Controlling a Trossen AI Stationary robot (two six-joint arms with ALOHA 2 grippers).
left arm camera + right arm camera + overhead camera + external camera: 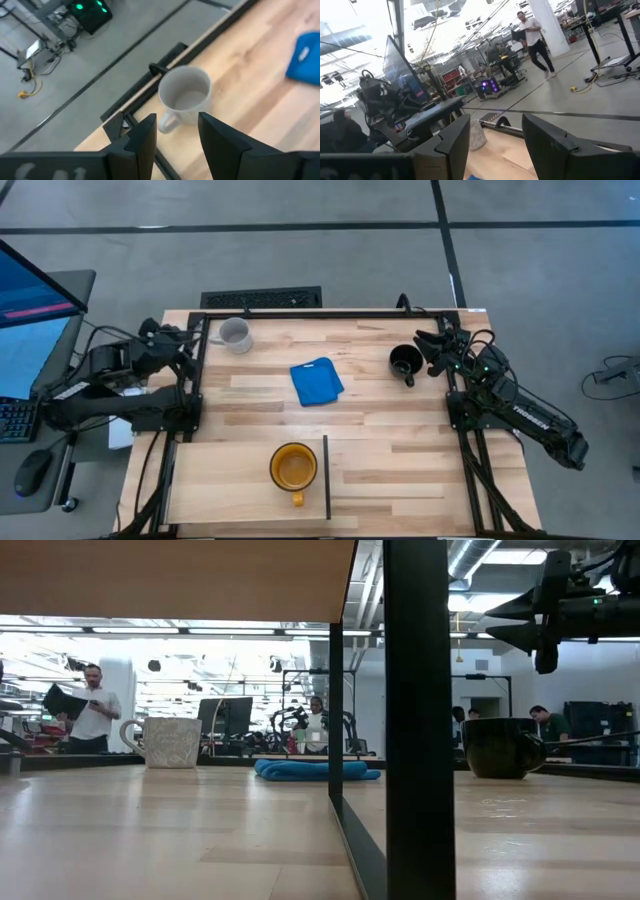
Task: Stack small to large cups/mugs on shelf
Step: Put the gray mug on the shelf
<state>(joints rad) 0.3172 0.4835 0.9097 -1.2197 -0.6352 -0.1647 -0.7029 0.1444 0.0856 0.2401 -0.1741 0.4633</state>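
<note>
Yellow mug (293, 467) upright on shelf (230, 480) at table's (400, 430) near edge, just left of dark divider (327, 477), handle toward near edge. Not touched by either gripper. Shelf panel paler than planked tabletop, filling near-left part of table.

Blue cloth (317, 381) flat mid-table, apart from all mugs; low view shows it as a low blue heap (315, 769) beyond divider post (418, 720).

Black mug (404, 361) upright toward far-right corner, handle pointing toward near edge. Right gripper (432, 352) just beside it on right-edge side, raised above table in low view (520, 622), above and right of black mug (500, 747). Fingers (450, 142) spread apart in right wrist view, nothing between them.

Grey mug (236, 335) upright at far-left corner, close to far edge. Left gripper (190, 340) just beside it toward left edge. Left wrist view: grey mug (185, 95) ahead of fingers (142, 140), handle turned toward gripper. Fingers parted, holding nothing.

No mugs nested yet: all three well apart, only yellow one on shelf.

People in room beyond table's far edge, one standing (92, 710) with something dark in hand.
</note>
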